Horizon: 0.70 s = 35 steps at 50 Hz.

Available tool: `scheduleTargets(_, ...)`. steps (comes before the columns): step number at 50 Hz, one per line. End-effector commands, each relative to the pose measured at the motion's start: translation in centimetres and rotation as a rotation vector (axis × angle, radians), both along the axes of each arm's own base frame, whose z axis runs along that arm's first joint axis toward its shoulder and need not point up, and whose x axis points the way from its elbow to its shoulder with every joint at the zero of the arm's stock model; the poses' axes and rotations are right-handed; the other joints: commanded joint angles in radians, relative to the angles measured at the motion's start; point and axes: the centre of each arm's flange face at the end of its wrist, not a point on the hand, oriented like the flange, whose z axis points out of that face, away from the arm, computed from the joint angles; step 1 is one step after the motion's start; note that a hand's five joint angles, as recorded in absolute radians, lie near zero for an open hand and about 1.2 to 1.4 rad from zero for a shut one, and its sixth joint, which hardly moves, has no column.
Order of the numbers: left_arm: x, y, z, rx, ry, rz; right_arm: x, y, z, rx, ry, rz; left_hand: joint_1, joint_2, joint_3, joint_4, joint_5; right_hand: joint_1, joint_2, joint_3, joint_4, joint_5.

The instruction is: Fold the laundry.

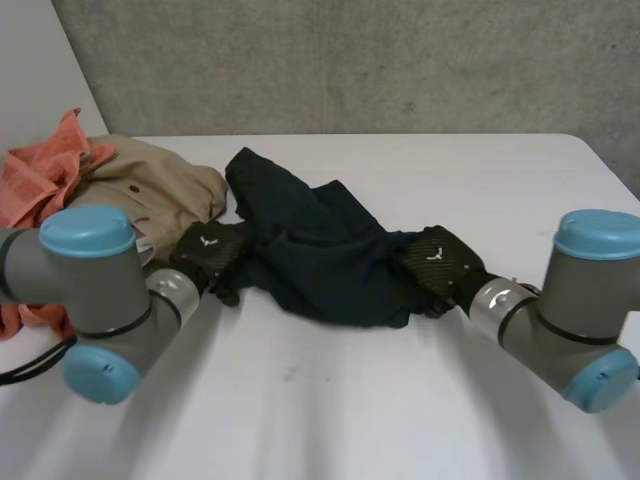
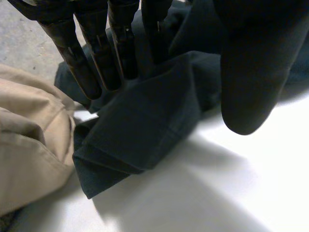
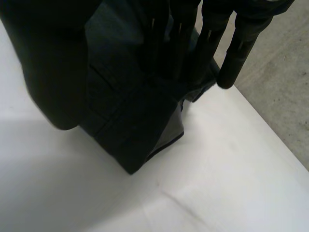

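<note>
1. The left robot hand [image 1: 208, 250] lies palm down at the left end of the navy garment [image 1: 320, 250]. Its wrist view shows its fingers [image 2: 82, 63] straight, tips resting on the dark cloth. The thumb is held apart above a folded hem, so the hand is released and grasps nothing.
2. The right robot hand [image 1: 440, 262] sits at the garment's opposite end. Its fingers [image 3: 231, 58] are straight too, most lying over the cloth and one clear of its edge. The thumb stands off on the other side of the fold. I read this hand as released, with cloth in the gap but not pinched.
3. The navy garment lies crumpled across the middle of the bench [image 1: 350, 400], between the two hands. One part of it runs toward the far side.
4. It looks soft, light and limp, so it should sag and drag rather than hold a shape. The stitched hem near each hand looks thickest and is probably the surest place to pinch.
5. A tan garment [image 1: 160, 185] lies just beside the left hand and touches the navy one, with an orange cloth [image 1: 40, 180] beyond. A careless grasp could catch the tan fabric as well.
</note>
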Motion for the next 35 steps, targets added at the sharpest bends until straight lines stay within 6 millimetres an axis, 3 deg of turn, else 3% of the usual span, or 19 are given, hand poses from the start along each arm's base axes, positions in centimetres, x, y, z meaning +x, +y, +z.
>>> scheduleTargets(1, -0.7, -2.9, -1.5, -0.057, -0.08, 0.034, 1.7, -1.6, -0.4, -0.054, 0.019, -0.063, 0.431, 0.427, 0.425, 0.439, 0.44, 0.819, 0.822, 0.823, 0.823, 0.824)
scheduleTargets(4, -0.9, -3.3, -1.4, -0.078, -0.097, 0.024, 1.8, -2.0, 0.4, -0.087, 0.013, -0.082, 0.864, 0.86, 0.858, 0.872, 0.873, 0.821, 0.824, 0.825, 0.826, 0.826)
scheduleTargets(8, -1.2, -3.4, -0.6, -0.112, -0.102, 0.017, 1.5, -2.0, 2.3, -0.129, -0.01, -0.103, 0.891, 0.887, 0.885, 0.899, 0.9, 0.821, 0.824, 0.825, 0.826, 0.826)
scheduleTargets(11, -1.5, -3.5, 1.2, -0.149, -0.079, 0.023, 1.2, -1.7, 4.7, -0.154, -0.043, -0.122, 0.891, 0.887, 0.885, 0.899, 0.9, 0.821, 0.824, 0.825, 0.826, 0.826)
scheduleTargets(15, -1.2, -2.7, 6.1, -0.232, -0.028, 0.028, 0.3, -0.8, 7.2, -0.144, -0.05, -0.146, 0.891, 0.887, 0.885, 0.899, 0.9, 0.821, 0.824, 0.825, 0.826, 0.826)
scheduleTargets(18, -0.4, -0.6, 10.7, -0.255, 0.024, 0.035, -0.7, 1.2, 11.2, -0.123, -0.045, -0.154, 0.891, 0.887, 0.885, 0.899, 0.9, 0.821, 0.824, 0.825, 0.826, 0.826)
scheduleTargets(21, 0.2, 0.9, 13.3, -0.249, 0.068, 0.041, -1.6, 2.1, 14.2, -0.145, -0.058, -0.17, 0.891, 0.887, 0.885, 0.899, 0.9, 0.821, 0.824, 0.825, 0.826, 0.826)
scheduleTargets(22, 0.7, 2.0, 15.1, -0.241, 0.104, 0.041, -2.5, 2.4, 16.0, -0.166, -0.068, -0.193, 0.891, 0.887, 0.885, 0.899, 0.9, 0.821, 0.824, 0.825, 0.826, 0.826)
scheduleTargets(26, 1.2, 4.2, 18.3, -0.231, 0.171, 0.01, -3.9, 3.5, 19.4, -0.215, -0.086, -0.231, 0.891, 0.887, 0.885, 0.899, 0.9, 0.821, 0.824, 0.825, 0.826, 0.826)
scheduleTargets(31, 1.4, 5.7, 19.8, -0.203, 0.201, -0.053, -5.0, 5.0, 22.1, -0.231, -0.085, -0.271, 0.891, 0.887, 0.885, 0.899, 0.9, 0.821, 0.824, 0.825, 0.826, 0.826)
scheduleTargets(35, 1.4, 5.9, 19.1, -0.159, 0.188, -0.064, -5.4, 4.8, 21.6, -0.187, -0.063, -0.285, 0.891, 0.887, 0.885, 0.899, 0.9, 0.821, 0.824, 0.825, 0.826, 0.826)
